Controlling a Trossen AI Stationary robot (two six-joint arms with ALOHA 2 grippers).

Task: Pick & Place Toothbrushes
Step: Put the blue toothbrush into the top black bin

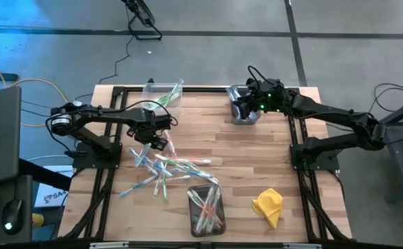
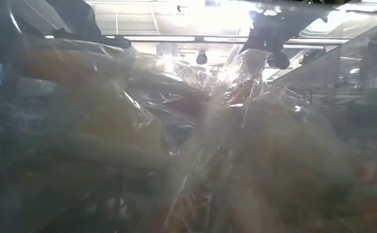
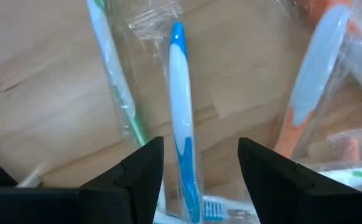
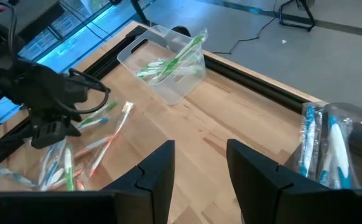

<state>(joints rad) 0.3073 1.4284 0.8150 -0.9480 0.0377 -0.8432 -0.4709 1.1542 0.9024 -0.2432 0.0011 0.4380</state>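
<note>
A loose heap of wrapped toothbrushes [image 1: 165, 169] lies on the wooden table left of the middle. My left gripper [image 1: 158, 141] points down over the heap's far end. It is open, and its fingers [image 3: 137, 180] stand on either side of a blue-and-white toothbrush [image 3: 181, 112] in clear wrap. A green toothbrush [image 3: 114, 81] and an orange one [image 3: 311, 81] lie beside it. My right gripper [image 4: 199, 168] is open with nothing between its fingers. It hangs high over the table's far side by a small bin [image 1: 244, 111] of blue toothbrushes [image 4: 327, 146].
A clear bin [image 1: 163, 95] with green toothbrushes [image 4: 168, 62] stands at the far left. A dark bin [image 1: 206, 209] with pink-red ones sits near the front edge, and a yellow cloth [image 1: 269, 206] lies to its right. Crinkled clear wrapping fills the low view.
</note>
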